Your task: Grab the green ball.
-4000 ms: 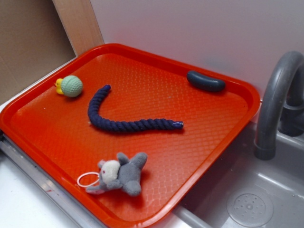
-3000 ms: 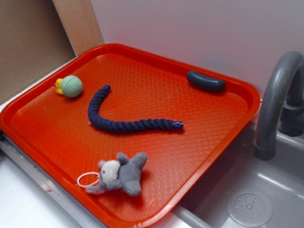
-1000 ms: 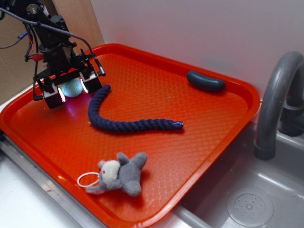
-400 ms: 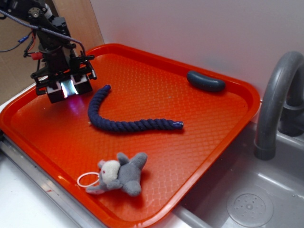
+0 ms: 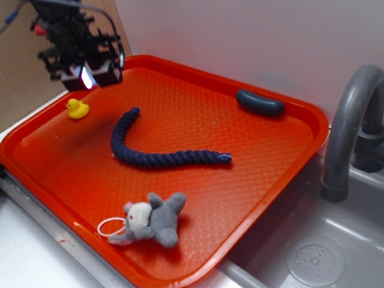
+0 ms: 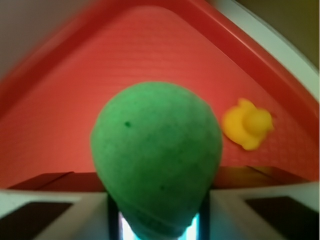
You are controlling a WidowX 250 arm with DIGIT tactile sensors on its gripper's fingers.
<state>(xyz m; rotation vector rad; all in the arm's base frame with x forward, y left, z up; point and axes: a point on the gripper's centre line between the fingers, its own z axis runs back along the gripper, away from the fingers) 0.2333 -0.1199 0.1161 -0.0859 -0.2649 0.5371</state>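
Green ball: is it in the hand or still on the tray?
In the hand. The wrist view shows the green ball filling the hand, raised above the tray; only the duck remains there.

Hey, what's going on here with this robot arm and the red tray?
The gripper is closed on the green ball and holds it above the back left corner of the red tray; the wrist view shows the ball filling the space between the fingers. The yellow duck sits alone on the tray below it. The blue rope, the gray plush toy and a dark oblong piece lie untouched.
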